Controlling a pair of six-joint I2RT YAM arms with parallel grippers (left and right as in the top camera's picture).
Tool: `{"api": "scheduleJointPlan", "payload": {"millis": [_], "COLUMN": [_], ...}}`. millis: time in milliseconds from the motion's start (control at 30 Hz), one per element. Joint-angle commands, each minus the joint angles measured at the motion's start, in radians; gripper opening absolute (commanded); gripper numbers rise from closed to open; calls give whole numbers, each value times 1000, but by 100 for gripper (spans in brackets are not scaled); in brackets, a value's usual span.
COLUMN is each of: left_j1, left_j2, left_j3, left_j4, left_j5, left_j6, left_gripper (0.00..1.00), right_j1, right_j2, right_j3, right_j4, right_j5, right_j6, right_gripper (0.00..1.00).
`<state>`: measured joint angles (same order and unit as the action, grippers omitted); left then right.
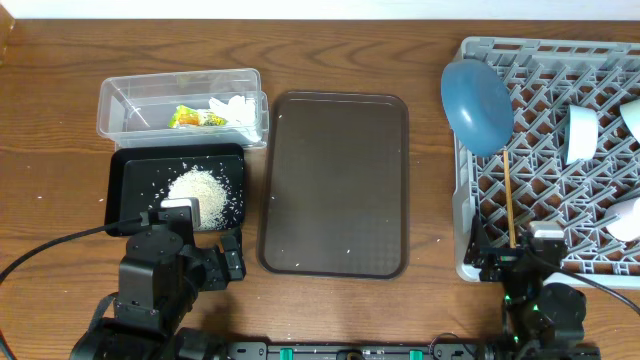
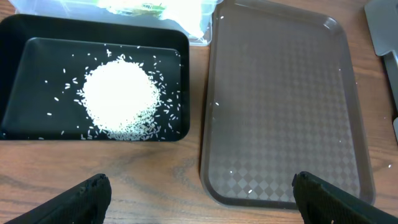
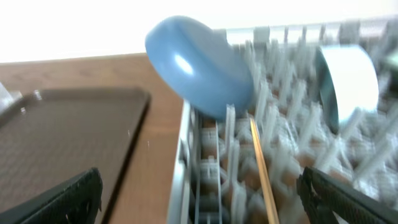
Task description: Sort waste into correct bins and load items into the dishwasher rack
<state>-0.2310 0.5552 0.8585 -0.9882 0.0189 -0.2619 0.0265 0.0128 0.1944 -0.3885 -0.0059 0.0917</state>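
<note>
Left end effector (image 2: pixel 202 196), right end effector (image 3: pixel 202 202): mine, both open, empty.
Rice heap (image 2: pixel 121 96): in black tray (image 2: pixel 18 81), left of brown serving tray (image 1: pixel 335 180).
Dark blue dish (image 1: pixel 478 105), chopstick (image 1: pixel 509 195): in dishwasher rack (image 1: pixel 480 55), right of it.
Advice: sorting looks finished; I should withdraw touching nothing.

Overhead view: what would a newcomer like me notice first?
The big grey dishwasher rack on the right draws the eye, with a dark blue dish propped on edge at its left side. Next comes the white heap of rice in the black tray on the left, and a large brown tray lies between them.
</note>
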Motion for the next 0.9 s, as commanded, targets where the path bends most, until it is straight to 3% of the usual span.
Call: {"api": "scheduleJointPlan", "payload": {"millis": [0,133,867], "left_j1": [-2,-2,-2], "left_j2": [1,1,1], "left_j3": [0,0,0], "left_j4": [0,-1,-1], "left_j5": [-12,-12,-12], "left_j6": [-2,-2,-2], "left_gripper": [96,96,96], "right_j1": [18,28,29], "right_j2": [-8,-8,-8], "right_j3": [-77,-194,-189], "right_j4": [122,344,314], "right_j5": [9,-3,-12], "right_j6": [-42,-41,-45], "right_gripper": [99,99,99]}}
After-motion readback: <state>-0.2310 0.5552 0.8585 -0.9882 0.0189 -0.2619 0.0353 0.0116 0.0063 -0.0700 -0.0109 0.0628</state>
